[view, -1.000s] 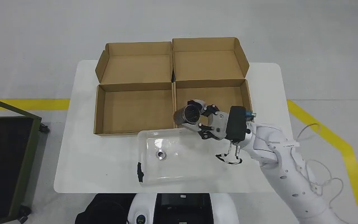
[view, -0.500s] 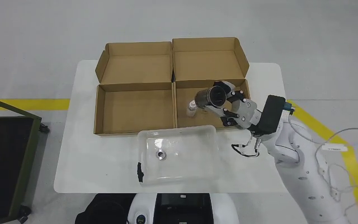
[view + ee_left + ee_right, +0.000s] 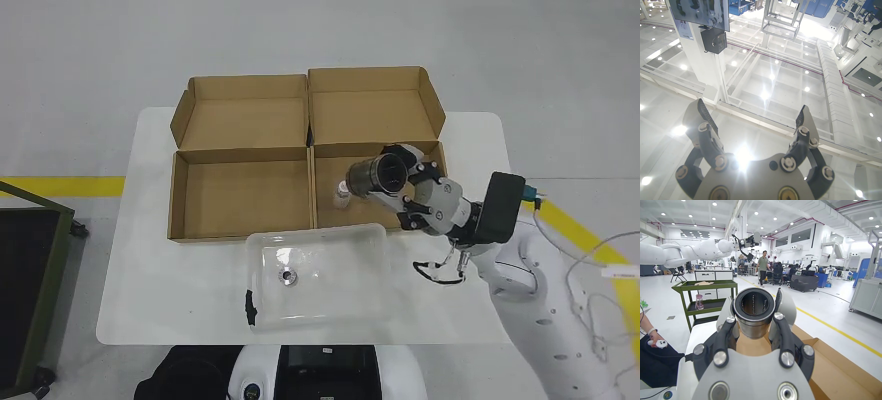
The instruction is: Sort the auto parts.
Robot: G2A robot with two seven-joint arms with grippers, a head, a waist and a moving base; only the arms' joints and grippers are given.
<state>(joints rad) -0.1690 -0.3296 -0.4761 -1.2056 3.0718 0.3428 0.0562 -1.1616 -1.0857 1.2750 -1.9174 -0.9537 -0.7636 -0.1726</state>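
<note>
"Holding what in the right gripper (image 3: 395, 178), and where?"

"Clamping a steel linear bearing (image 3: 383, 172) by its sides; tilted, one open end facing up; hanging above the front compartment of the right box (image 3: 328, 168), apparently clear of the cardboard; from the wrist, fingers (image 3: 786, 309) pressed against both flanks of the sleeve."

"And the left gripper (image 3: 752, 108)?"

"Pointing up at the ceiling; spread apart; carrying nothing."

"Anything already sorted?"

"Seems so; one small pale part (image 3: 343, 190) lying on the floor of that same compartment, near the bearing as seen from above; another small metal part (image 3: 288, 276) waiting in the clear tray (image 3: 370, 300), nearer the robot; nothing visible in the left box (image 3: 240, 195)."

"Worrying about what, then?"

"Dropping from height, mostly; looks heavy and round, so likely to bounce or roll on landing, perhaps knocking the small part or ending up against a wall; better lowered close to the floor before letting go. Slipping, too; smooth steel pinched at just two flanks and held at a tilt; could slide out end-first on any jolt. Catching the box's front wall or the tray's rim with the wrist while descending; could shove box or tray across the table (image 3: 150, 250). Lastly, picking the wrong compartment; cannot tell from here whether bearing and small part belong together."
</note>
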